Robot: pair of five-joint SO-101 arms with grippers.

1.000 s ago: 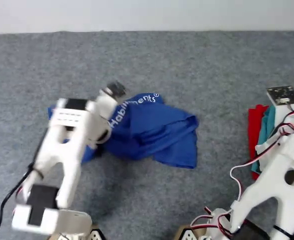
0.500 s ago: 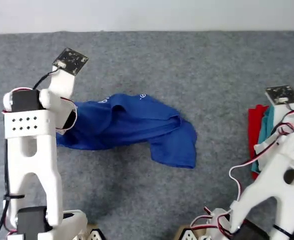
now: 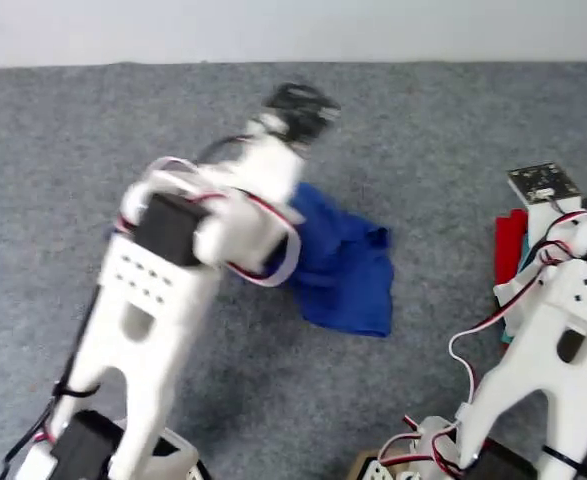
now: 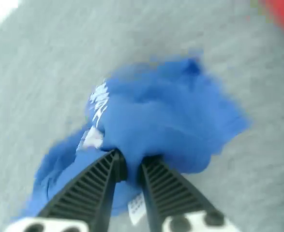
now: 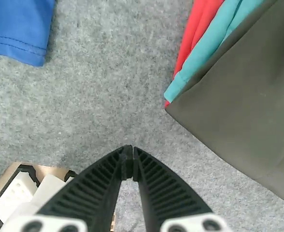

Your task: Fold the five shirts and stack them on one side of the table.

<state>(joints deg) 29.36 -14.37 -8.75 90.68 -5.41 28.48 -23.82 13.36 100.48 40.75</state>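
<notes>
Left gripper [image 4: 131, 163]: closed on a bunched fold of the blue fabric shirt with white lettering [image 4: 173, 116]. The shirt is crumpled, and its far part lies on the grey felt-covered worktop [image 3: 433, 130] near the centre. In the high view the left arm [image 3: 173, 290] covers part of the shirt.

Right gripper [image 5: 132, 153]: jaws pressed together, holding nothing, positioned above the worktop. Near it, at the right edge of the worktop, lies a stack of folded shirts: a red fabric shirt [image 5: 200, 29] lowest, a teal fabric shirt [image 5: 219, 34] on it, and a dark olive-grey fabric shirt [image 5: 243, 96] on top. The blue shirt lies apart from the stack.
</notes>
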